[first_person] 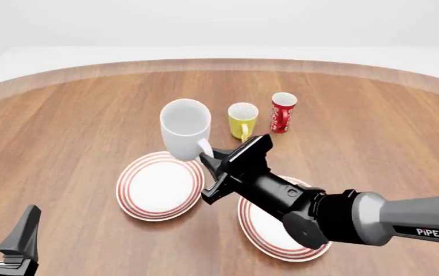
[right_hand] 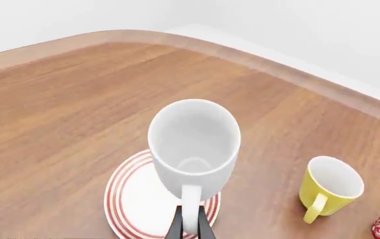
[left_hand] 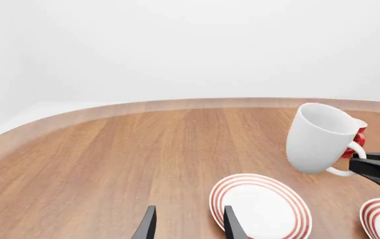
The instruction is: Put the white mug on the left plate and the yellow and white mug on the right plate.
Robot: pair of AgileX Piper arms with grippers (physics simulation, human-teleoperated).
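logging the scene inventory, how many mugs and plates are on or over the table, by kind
mugs: 3 – white mug held by its handle in the right claw, yellow and white mug, red patterned mug
plates: 2 – left plate, right plate
total: 5

table [first_person: 81,109]: wood | on it: left plate [first_person: 159,187]; right plate [first_person: 269,234]; yellow and white mug [first_person: 242,120]; red mug [first_person: 282,112]

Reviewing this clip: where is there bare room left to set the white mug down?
The left plate is bare, under the white mug held by the right gripper. Crowded: the yellow and white mug and red mug stand close behind.
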